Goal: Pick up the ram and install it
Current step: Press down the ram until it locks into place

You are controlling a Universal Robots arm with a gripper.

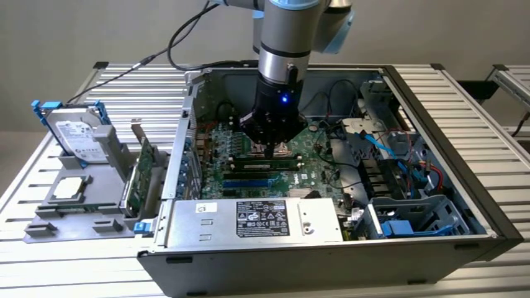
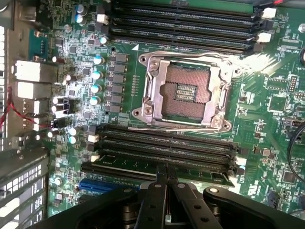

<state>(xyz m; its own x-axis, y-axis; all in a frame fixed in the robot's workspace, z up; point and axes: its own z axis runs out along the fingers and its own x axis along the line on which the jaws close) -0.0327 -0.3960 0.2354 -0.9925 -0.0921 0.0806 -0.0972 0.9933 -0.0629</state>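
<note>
Beside CPU socket (image 2: 186, 93), hand (image 2: 167, 177) clenched, pressing ram (image 2: 143, 166) into slot.

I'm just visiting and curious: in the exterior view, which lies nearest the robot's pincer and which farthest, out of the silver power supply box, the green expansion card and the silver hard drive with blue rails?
From the pincer, over the motherboard:
1. Silver power supply box, at the case's front edge.
2. Green expansion card, outside the case, on the exterior view's left.
3. Silver hard drive with blue rails, farther left still.
</note>
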